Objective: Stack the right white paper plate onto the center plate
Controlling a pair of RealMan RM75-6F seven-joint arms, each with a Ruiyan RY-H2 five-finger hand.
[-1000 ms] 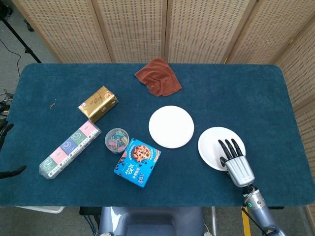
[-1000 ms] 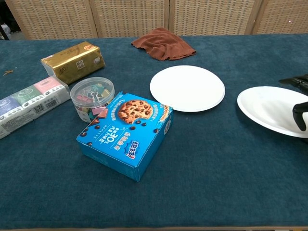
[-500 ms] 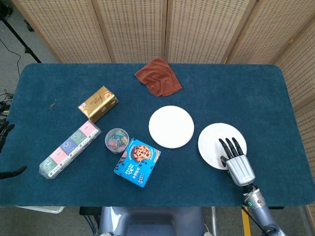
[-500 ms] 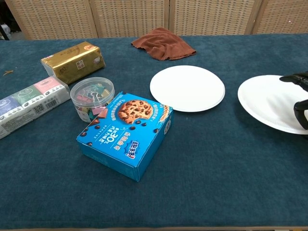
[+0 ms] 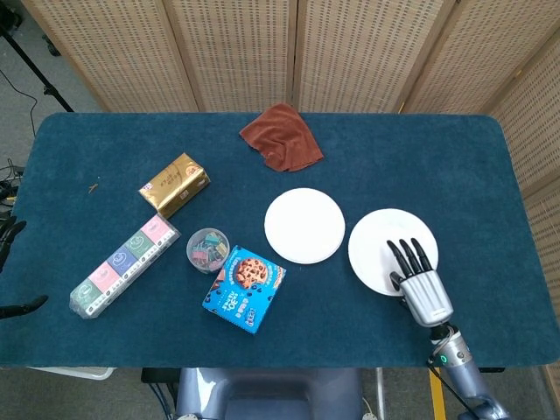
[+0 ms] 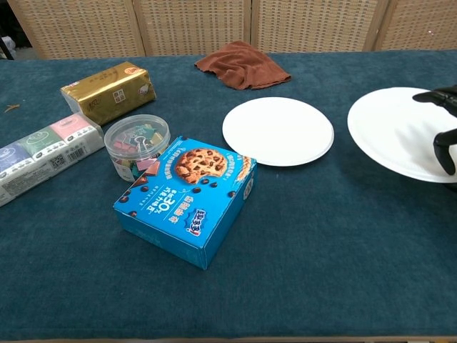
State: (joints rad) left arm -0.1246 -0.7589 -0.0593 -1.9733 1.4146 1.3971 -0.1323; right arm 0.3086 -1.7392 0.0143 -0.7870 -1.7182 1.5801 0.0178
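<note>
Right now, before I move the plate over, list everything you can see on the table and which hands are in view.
White paper plate on the right: 1, white, held by the right hand.
Centre white paper plate: 1, white, mid-table.
Rust-brown cloth: 1, far side.
Gold foil packet: 1, left of centre.
Blue cookie box: 1, near edge.
Clear tub of binder clips: 1, beside the box.
Long wrapped multipack: 1, near left.
Dark blue table cover: 1.
Right hand: 1, fingers over the plate.
Left hand: 1, fingers at the left edge of view.

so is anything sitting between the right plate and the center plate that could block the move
Nothing visible does. The right plate, held by the right robot hand, has only bare blue tablecloth between it and the center plate. The cookie box lies left of that path, nearer the robot, and the brown cloth farther back.
</note>
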